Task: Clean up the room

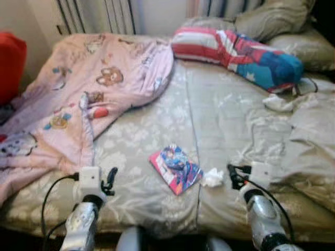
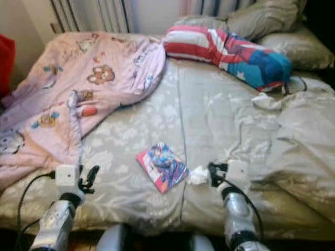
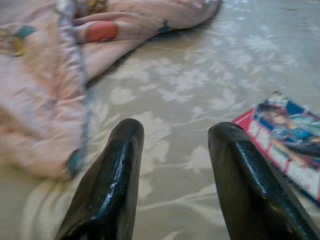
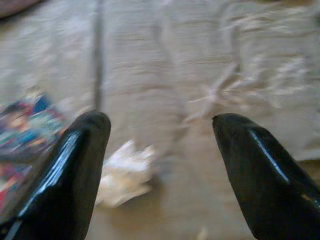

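A colourful comic book (image 1: 175, 168) lies flat on the beige flowered bedsheet (image 1: 230, 115) near the bed's front edge. Just right of it sits a crumpled white tissue (image 1: 212, 178). My right gripper (image 1: 234, 175) is open, low over the sheet immediately right of the tissue (image 4: 125, 172); in the right wrist view the tissue lies beside one finger and the book (image 4: 25, 130) further off. My left gripper (image 1: 110, 180) is open over the sheet, left of the book (image 3: 287, 145), holding nothing.
A pink cartoon blanket (image 1: 84, 89) is heaped on the bed's left half. A striped red, white and blue pillow (image 1: 235, 52) and beige pillows (image 1: 272, 18) lie at the head. A rumpled beige duvet (image 1: 309, 136) and another white scrap (image 1: 277, 103) lie right.
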Robot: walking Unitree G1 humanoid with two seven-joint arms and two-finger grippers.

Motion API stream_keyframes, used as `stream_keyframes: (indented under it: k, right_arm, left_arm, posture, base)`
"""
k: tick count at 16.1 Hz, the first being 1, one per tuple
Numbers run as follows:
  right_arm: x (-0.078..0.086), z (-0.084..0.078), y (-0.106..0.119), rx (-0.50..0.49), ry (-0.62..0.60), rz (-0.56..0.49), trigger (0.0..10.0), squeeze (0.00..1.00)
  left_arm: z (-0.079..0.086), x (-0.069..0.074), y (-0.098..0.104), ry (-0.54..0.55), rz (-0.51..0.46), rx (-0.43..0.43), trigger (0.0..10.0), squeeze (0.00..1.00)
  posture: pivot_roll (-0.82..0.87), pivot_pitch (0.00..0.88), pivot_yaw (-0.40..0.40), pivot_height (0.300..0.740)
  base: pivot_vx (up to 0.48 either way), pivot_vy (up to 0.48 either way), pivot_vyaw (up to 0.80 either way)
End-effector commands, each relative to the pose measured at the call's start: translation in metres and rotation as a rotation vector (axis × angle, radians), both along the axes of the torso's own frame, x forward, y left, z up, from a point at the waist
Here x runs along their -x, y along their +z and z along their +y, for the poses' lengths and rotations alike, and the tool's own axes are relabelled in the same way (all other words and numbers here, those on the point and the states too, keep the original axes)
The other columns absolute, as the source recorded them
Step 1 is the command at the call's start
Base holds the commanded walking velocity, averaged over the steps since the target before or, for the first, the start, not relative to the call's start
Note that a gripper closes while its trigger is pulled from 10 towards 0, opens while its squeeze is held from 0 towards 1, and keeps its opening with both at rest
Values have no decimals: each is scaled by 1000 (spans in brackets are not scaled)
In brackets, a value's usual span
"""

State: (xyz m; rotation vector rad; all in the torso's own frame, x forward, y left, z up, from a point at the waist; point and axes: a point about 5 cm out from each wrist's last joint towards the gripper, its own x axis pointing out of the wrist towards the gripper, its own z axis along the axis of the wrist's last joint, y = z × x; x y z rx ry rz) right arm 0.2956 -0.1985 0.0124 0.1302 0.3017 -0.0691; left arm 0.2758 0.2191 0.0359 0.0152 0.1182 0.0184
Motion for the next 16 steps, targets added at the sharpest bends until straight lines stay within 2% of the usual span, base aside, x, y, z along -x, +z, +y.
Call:
stream_keyframes:
  k: [1, 3, 7, 9, 12, 16]
  right_arm:
    - [0, 0, 0, 16, 9, 3, 10000, 0]
    - [2, 0, -2, 31, 32, 15, 10000, 0]
    - [-5, 6, 5, 2, 56, -25, 10000, 0]
    - [-6, 5, 5, -4, 45, -22, 10000, 0]
    - [-5, 3, 5, -16, 30, -27, 10000, 0]
    - [4, 3, -3, -17, 15, -6, 10000, 0]
  left_arm:
    - [1, 2, -3, 9, 22, 1, 10000, 0]
    - [-3, 0, -1, -8, 18, -1, 10000, 0]
    - [-11, 2, 1, -51, 7, -2, 10000, 0]
    - [-10, 2, 1, -50, 5, 0, 10000, 0]
    - [-9, 0, 5, -47, 0, 1, 10000, 0]
    - [-4, 4, 3, -37, 5, -8, 10000, 0]
  posture:
    - [143, 147, -7, 641]
    - [143, 166, -9, 641]
    - [135, 205, 1, 641]
    - [137, 204, 0, 641]
    - [138, 217, 2, 611]
    - [141, 221, 3, 611]
  base:
    - [0, 0, 0]
    - [0, 0, 253]
    - [0, 0, 0]
    - [0, 0, 0]
    - [0, 0, 0]
    - [0, 0, 0]
